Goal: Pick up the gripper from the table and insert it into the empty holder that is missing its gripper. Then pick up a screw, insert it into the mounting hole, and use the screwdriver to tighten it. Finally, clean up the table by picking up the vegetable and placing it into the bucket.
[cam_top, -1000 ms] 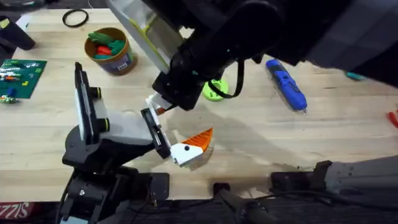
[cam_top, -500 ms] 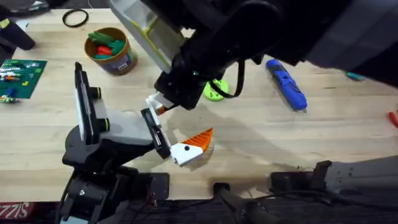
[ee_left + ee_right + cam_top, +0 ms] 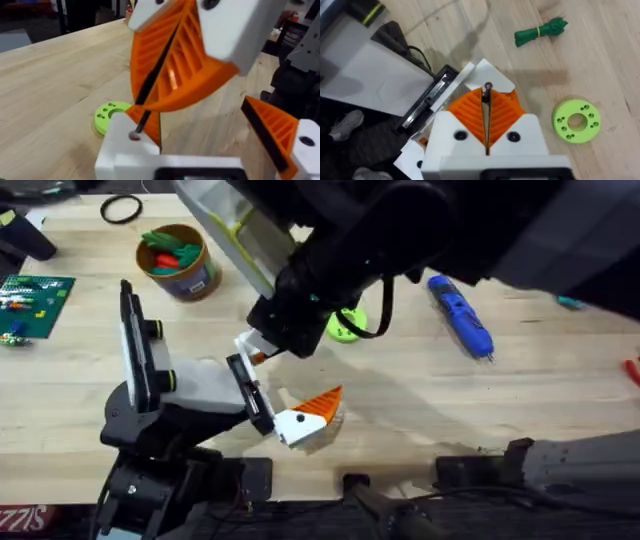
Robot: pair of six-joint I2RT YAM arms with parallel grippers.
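The white gripper (image 3: 248,346) with its orange wedge sits at the far end of the black holder (image 3: 252,395) on the desk robot arm. My right gripper (image 3: 487,92) is shut on a small dark screw (image 3: 487,88) whose tip rests on the gripper's white block (image 3: 492,69). In the left wrist view the same screw (image 3: 134,135) meets that block (image 3: 120,150). The blue screwdriver (image 3: 460,315) lies at the right. A green vegetable (image 3: 540,31) lies on the wood. The tan bucket (image 3: 195,280) stands at the far left, holding green and red pieces.
A second white-and-orange finger (image 3: 308,415) is on the holder's near end. A lime-green dish (image 3: 343,330) lies right of the work spot. A green circuit board (image 3: 30,300) and a black ring (image 3: 120,208) are at the far left.
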